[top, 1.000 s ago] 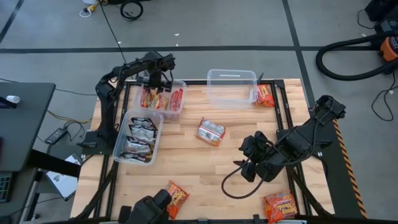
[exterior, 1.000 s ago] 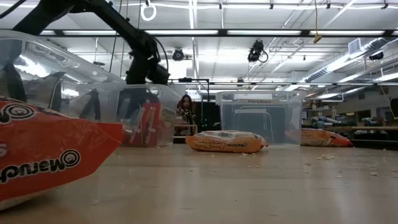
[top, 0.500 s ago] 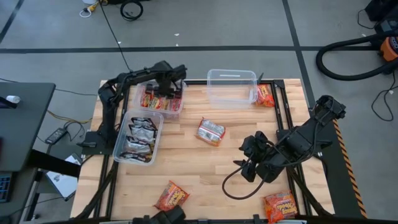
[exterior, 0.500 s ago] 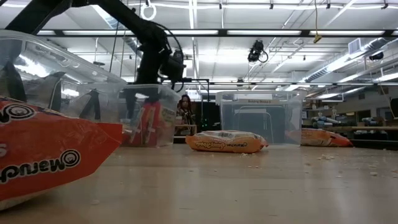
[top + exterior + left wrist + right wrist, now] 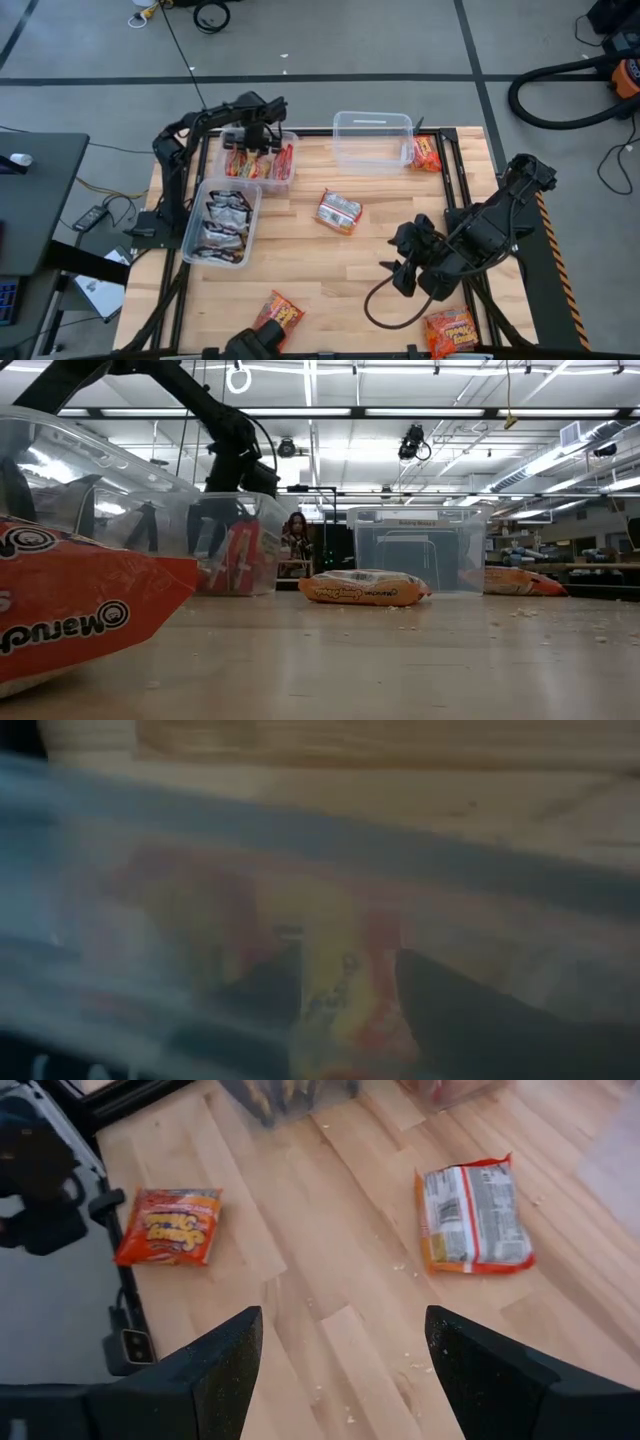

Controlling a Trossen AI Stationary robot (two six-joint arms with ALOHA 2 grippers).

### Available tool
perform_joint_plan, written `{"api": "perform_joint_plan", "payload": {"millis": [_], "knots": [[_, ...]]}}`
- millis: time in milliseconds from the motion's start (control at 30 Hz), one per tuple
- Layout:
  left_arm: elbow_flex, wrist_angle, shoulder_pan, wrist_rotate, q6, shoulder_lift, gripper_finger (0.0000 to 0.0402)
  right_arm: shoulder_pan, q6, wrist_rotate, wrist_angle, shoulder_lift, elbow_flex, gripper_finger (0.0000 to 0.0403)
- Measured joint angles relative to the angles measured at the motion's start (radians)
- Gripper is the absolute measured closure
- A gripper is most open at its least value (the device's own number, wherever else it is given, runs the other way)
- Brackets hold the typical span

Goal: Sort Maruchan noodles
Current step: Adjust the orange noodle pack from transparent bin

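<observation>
Maruchan noodle packets lie about the wooden table. My left gripper [image 5: 256,138] reaches down into the far-left clear bin [image 5: 292,140], which holds red and yellow packets, and is part open around a yellow-and-red packet [image 5: 335,985]. A second bin [image 5: 222,220] holds silver-black packets. My right gripper [image 5: 403,268] hangs open above the table's near right part with nothing between its fingers [image 5: 345,1370]. One loose packet [image 5: 339,211] lies flat mid-table, and an orange one [image 5: 277,315] lies near the front edge. My left gripper has the yellow-and-red packet [image 5: 340,970] between its two fingers [image 5: 460,1020], which come from above and point down into the bin. Blur hides which part of the packet they are around. Whether the packet rests on the other packets, I cannot tell.
An empty clear bin [image 5: 372,140] stands at the far middle, with an orange packet [image 5: 427,153] beside it on the right. Another orange packet [image 5: 450,330] lies at the near right corner. Bare wood lies between the bins and my right gripper.
My left gripper swung toward the table's right over the far-left bin, then came back left and sank lower into it. Its fingers kept the same gap.
</observation>
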Motion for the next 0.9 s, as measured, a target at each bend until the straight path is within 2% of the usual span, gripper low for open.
{"api": "perform_joint_plan", "payload": {"millis": [367, 500, 600, 733, 900], "knots": [[0.028, -0.06, -0.103, -0.049, -0.055, -0.013, 0.0235, -0.004, -0.001, 0.012, -0.034, 0.0, 0.0, 0.0119], [0.031, -0.054, -0.094, -0.054, -0.05, 0.0, 0.0235, 0.006, 0.037, 0.01, -0.029, 0.0, 0.0, 0.0119], [0.029, -0.07, -0.058, -0.03, -0.031, 0.004, 0.0235, 0.026, 0.071, 0.007, -0.028, 0.0, 0.0, 0.0119], [0.029, -0.094, -0.004, 0.082, 0.0, 0.004, 0.0235, 0.054, 0.097, 0.016, -0.03, 0.0, 0.0, 0.0119], [0.029, -0.096, -0.016, 0.088, 0.01, 0.004, 0.0235, 0.064, 0.104, 0.041, -0.053, 0.0, 0.0, 0.0119]]}}
